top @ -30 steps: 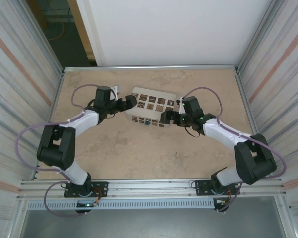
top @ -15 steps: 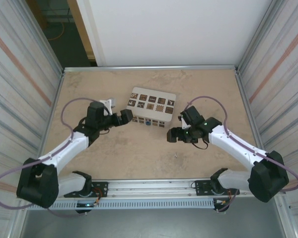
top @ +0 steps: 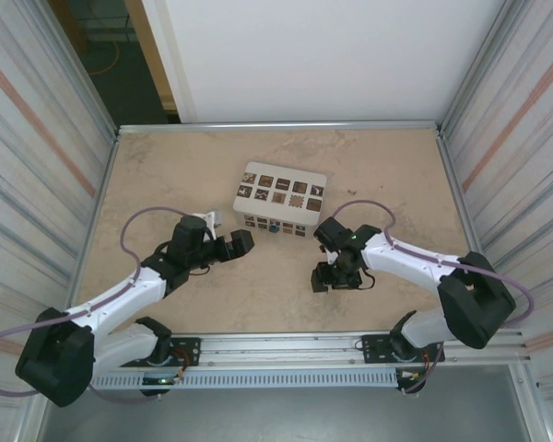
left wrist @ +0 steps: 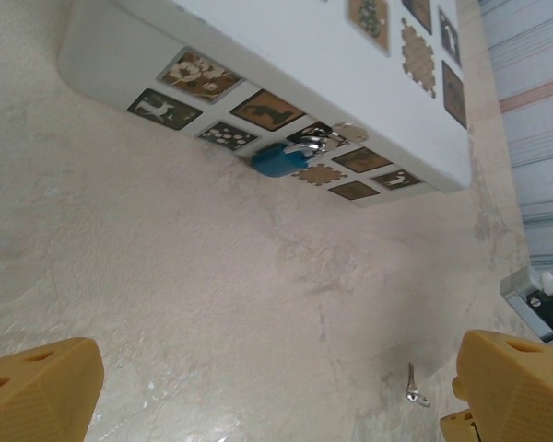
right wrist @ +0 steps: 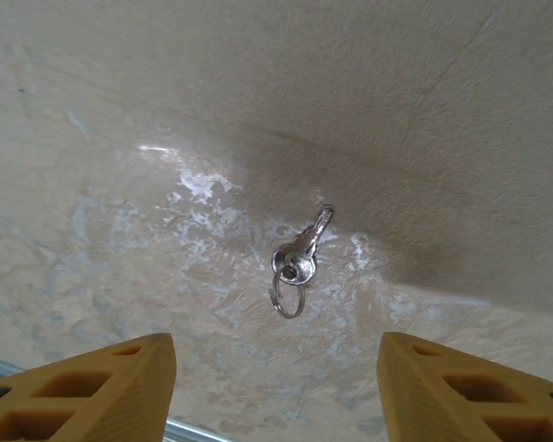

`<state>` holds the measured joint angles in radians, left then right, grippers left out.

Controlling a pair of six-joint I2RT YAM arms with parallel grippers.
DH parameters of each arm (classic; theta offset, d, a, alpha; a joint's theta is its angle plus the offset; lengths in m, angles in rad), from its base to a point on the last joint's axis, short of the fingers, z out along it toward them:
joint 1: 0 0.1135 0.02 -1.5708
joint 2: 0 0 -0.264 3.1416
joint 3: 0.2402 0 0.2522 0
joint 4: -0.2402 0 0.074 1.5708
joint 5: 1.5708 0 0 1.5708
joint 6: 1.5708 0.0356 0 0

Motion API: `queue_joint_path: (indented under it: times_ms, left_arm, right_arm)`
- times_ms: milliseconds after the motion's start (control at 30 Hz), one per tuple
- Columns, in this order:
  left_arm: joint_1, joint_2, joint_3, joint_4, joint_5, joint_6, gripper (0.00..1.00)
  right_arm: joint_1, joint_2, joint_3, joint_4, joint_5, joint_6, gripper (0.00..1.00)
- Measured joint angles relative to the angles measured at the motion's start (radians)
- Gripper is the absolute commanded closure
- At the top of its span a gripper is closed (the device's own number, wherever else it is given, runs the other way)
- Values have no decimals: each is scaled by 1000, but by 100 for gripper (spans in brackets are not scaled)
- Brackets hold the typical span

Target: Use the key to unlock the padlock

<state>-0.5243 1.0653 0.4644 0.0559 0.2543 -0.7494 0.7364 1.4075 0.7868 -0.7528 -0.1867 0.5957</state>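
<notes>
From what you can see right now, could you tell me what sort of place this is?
Likely a robot test cell: striped side walls, an aluminium mounting rail, a beige tabletop.

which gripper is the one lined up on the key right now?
The right gripper: open, with the key lying on the table between its fingers. The left gripper, also open, faces the padlock on the white box.

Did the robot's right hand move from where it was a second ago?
Yes. The right gripper pulled back from the white box toward the near edge of the table, and now hangs open above the key.
</notes>
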Motion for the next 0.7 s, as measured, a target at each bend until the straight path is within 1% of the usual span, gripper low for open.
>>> queue_joint_path:
  times_ms: [333, 700]
  left_arm:
    - [0, 21, -1, 2, -13, -11, 1]
    - [0, 44, -1, 8, -13, -11, 1]
  right_arm:
    - [3, 75, 2, 23, 4, -3, 60]
    - [3, 101, 2, 45, 11, -3, 71]
